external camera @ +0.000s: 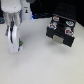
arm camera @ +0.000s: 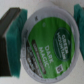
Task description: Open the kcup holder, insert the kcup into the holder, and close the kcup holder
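Note:
In the wrist view the kcup (arm camera: 47, 37) fills the middle, its bright green printed lid facing the camera. It sits squeezed between the teal pads (arm camera: 12, 29) of my gripper (arm camera: 45, 41), which is shut on it. In the exterior view my gripper (external camera: 15, 47) hangs low over the white table at the exterior view's left, and a speck of the green kcup (external camera: 20, 44) shows at its tip. The black kcup holder (external camera: 61, 29) stands well apart at the exterior view's right. Its pale grey handle (external camera: 59, 38) faces forward, and several round pods show on its top side.
The white arm (external camera: 12, 17) rises from the gripper towards the back left. A white table (external camera: 40, 65) lies under everything, with bare surface between the gripper and the holder. Dark objects stand along the far edge.

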Available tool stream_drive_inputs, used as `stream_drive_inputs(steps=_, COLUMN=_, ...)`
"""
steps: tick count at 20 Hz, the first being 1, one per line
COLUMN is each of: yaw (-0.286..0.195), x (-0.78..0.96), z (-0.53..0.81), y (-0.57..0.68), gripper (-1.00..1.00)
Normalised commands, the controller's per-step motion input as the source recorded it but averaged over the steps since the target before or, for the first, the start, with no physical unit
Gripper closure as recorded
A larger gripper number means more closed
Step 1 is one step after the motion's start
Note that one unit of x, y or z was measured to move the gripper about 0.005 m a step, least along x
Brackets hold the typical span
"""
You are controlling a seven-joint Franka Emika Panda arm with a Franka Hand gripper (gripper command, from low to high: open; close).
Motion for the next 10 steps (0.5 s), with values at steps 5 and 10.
stream_drive_inputs(steps=5, yaw=-0.017, x=0.15, z=0.71, y=0.24, gripper=1.00)
stream_drive_inputs(steps=10, yaw=0.018, x=0.22, z=0.93, y=0.43, gripper=1.00)
